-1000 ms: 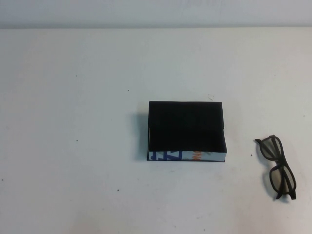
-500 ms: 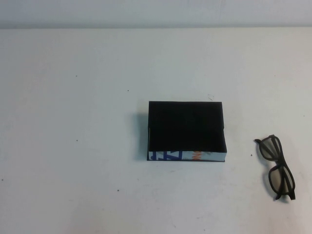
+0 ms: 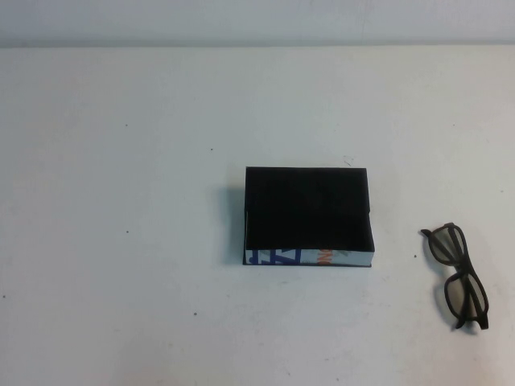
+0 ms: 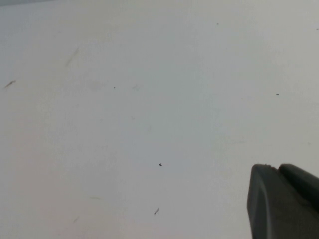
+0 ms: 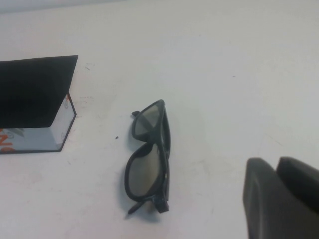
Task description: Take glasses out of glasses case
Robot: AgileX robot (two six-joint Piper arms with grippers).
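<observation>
The glasses case (image 3: pixel 308 211), a black box with a white near side printed in blue and orange, sits in the middle of the table; it also shows in the right wrist view (image 5: pixel 35 92). The dark-framed glasses (image 3: pixel 459 275) lie folded on the table to the right of the case, apart from it, and show in the right wrist view (image 5: pixel 148 157). My right gripper (image 5: pixel 275 164) is shut and empty, hovering off to the side of the glasses. My left gripper (image 4: pixel 276 168) is shut and empty over bare table. Neither gripper shows in the high view.
The white table (image 3: pixel 121 201) carries only small dark specks. Its far edge meets a pale wall (image 3: pixel 257 20) at the back.
</observation>
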